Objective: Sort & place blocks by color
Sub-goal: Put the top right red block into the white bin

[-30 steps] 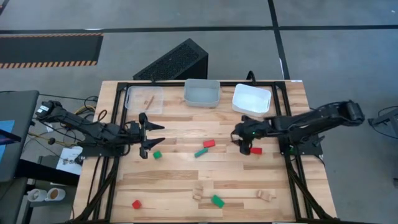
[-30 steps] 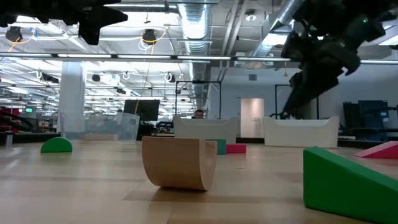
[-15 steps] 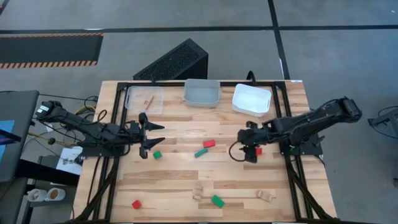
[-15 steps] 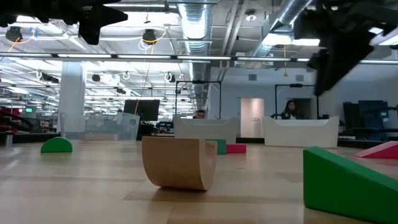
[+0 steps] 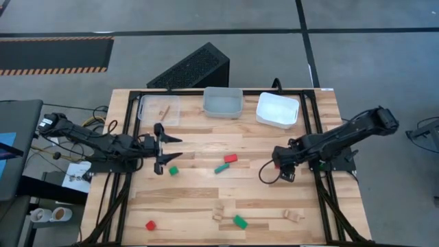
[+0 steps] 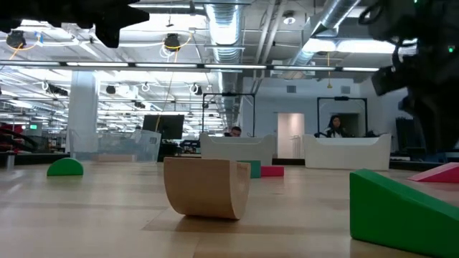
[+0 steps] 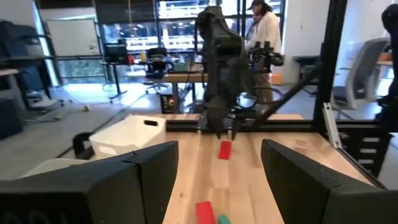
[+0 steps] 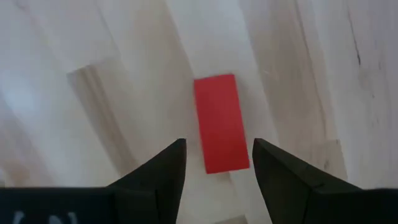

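Observation:
My right gripper (image 8: 219, 144) is open and points down over a flat red brick (image 8: 221, 121) near the table's right side. Its fingers stand on either side of the brick's end without touching it. In the high view this gripper (image 5: 282, 170) covers the brick. My left gripper (image 5: 177, 147) waits open at the table's left, level, above a green block (image 5: 173, 170). A red block (image 5: 230, 158) and a green one (image 5: 221, 167) lie mid-table. Near the front edge lie a red block (image 5: 150, 224), a green block (image 5: 239, 221) and light wood pieces (image 5: 218, 211).
Three trays stand along the far edge: a clear one (image 5: 147, 110) holding a wood piece (image 5: 164, 110), a grey one (image 5: 223, 102) and a white one (image 5: 277, 109). A wood arch (image 6: 206, 186) stands close to the low camera. People show in the room behind.
My right gripper has moved toward the table's right and near edges, from beside the red brick to over it, and now hides it from above. The left arm and all the blocks have kept still.

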